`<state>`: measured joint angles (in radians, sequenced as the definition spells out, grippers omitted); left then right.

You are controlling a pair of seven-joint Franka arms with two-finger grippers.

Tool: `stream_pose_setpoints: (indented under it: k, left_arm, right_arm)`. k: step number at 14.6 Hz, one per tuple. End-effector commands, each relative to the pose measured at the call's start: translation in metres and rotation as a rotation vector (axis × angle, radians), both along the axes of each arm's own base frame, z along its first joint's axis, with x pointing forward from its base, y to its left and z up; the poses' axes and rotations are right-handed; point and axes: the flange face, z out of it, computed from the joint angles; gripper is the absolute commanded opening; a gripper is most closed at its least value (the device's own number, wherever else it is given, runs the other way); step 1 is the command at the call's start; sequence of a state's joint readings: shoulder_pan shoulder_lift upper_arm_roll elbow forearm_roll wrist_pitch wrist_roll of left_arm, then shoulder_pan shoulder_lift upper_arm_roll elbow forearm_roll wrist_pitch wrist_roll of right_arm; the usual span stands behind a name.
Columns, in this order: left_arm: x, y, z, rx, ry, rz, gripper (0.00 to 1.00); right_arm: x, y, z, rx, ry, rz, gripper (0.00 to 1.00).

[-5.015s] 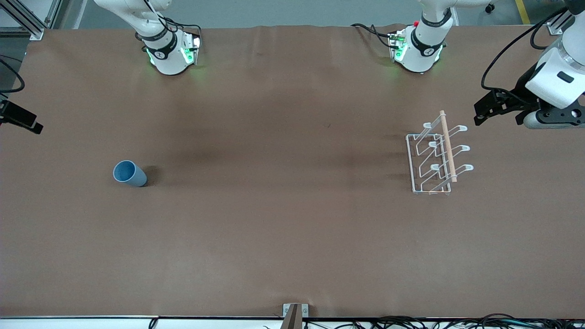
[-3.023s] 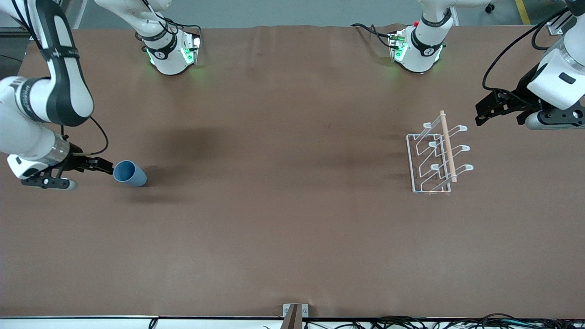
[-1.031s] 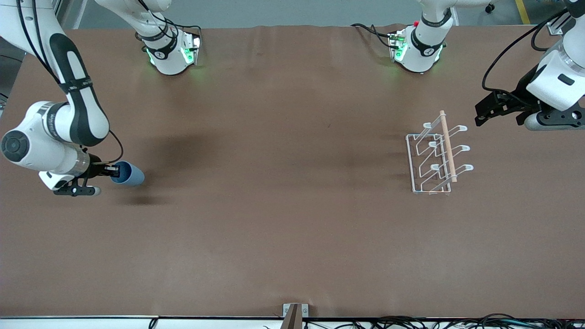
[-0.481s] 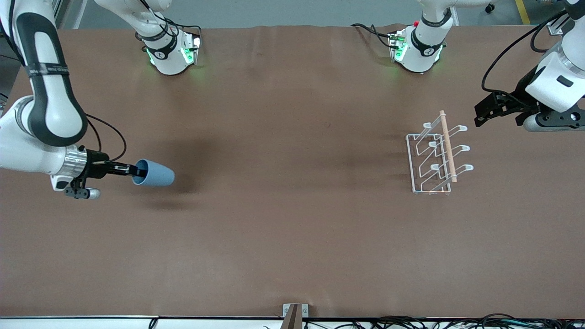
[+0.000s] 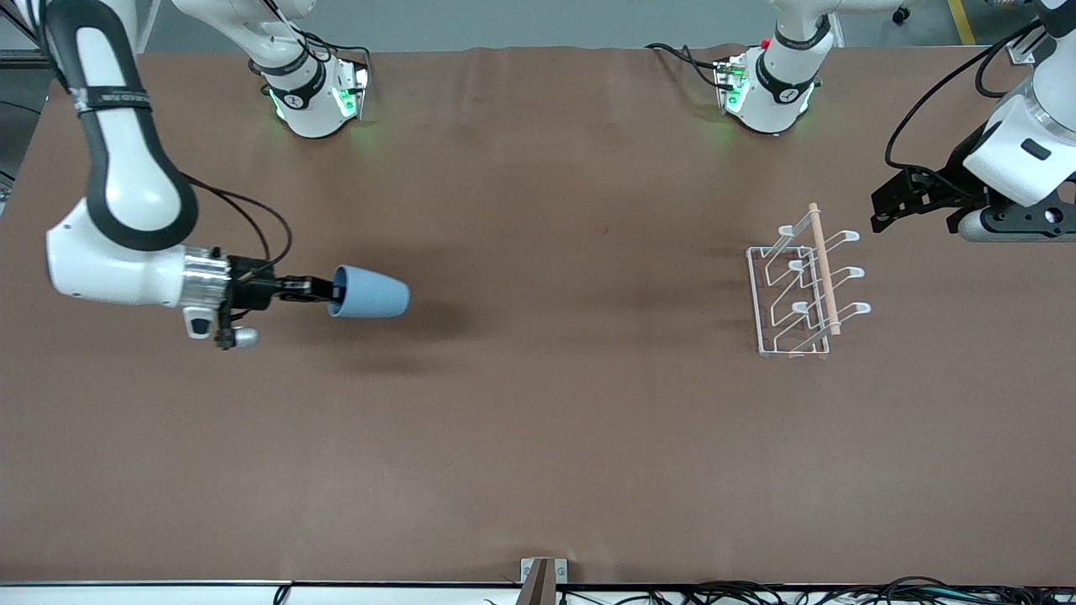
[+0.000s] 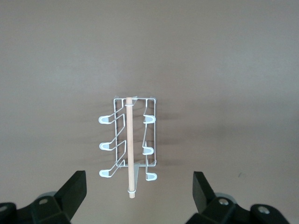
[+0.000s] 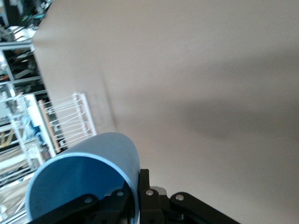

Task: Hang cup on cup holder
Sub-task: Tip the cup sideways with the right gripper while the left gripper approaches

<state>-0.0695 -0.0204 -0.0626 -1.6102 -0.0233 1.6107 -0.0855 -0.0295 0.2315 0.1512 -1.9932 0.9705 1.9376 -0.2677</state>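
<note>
My right gripper is shut on the rim of the light-blue cup and holds it on its side above the table, toward the right arm's end. In the right wrist view the cup has one finger inside and one outside its wall. The white wire cup holder with its wooden rod stands toward the left arm's end. My left gripper is open and empty, up in the air beside the holder; its wrist view shows the cup holder between the spread fingers.
The brown table carries only the cup holder. The two arm bases stand along the edge farthest from the front camera. A small bracket sits at the table's near edge.
My right arm reached the lying cup, closed on its rim, lifted it and has carried it toward the middle of the table. The left arm has barely moved.
</note>
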Motion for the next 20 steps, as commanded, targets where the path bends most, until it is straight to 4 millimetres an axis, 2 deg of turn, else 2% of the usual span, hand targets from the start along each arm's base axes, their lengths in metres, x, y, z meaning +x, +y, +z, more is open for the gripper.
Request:
stream_pose_setpoints:
  k: [1, 4, 6, 7, 11, 13, 16, 18, 20]
  left_arm:
    - [0.001, -0.006, 0.005, -0.012, -0.013, -0.071, 1.0]
    - [0.003, -0.017, 0.012, -0.014, -0.034, -0.181, 1.0]
    - [0.007, -0.022, 0.009, -0.015, -0.031, -0.247, 1.0]
    - [0.006, -0.029, 0.009, -0.02, -0.033, -0.308, 1.0]
    - [0.007, -0.051, 0.001, -0.176, -0.032, -0.506, 1.0]
    - [0.008, -0.071, -0.01, -0.181, -0.017, -0.591, 1.0]
    - [0.005, -0.116, -0.025, -0.191, 0.004, -0.764, 1.0]
    - [0.004, -0.141, -0.032, -0.197, 0.012, -0.833, 1.0]
    - [0.0, -0.166, -0.043, -0.197, 0.032, -0.897, 1.0]
  right_arm:
    - [-0.018, 0.034, 0.002, 0.114, -0.031, 0.007, 0.0]
    - [-0.04, 0.07, -0.018, 0.293, -0.078, 0.008, 0.0]
    - [-0.052, 0.084, -0.033, 0.374, -0.111, 0.003, 0.0]
    - [-0.06, 0.1, -0.038, 0.424, -0.12, -0.004, 0.0]
    - [-0.071, 0.138, -0.037, 0.52, -0.102, -0.033, 0.0]
    - [-0.075, 0.148, -0.051, 0.557, -0.139, -0.027, 0.01]
    - [-0.078, 0.151, -0.073, 0.572, -0.157, -0.022, 0.0]
    - [-0.083, 0.166, -0.071, 0.605, -0.155, -0.041, 0.01]
    - [-0.084, 0.171, -0.069, 0.615, -0.155, -0.046, 0.01]
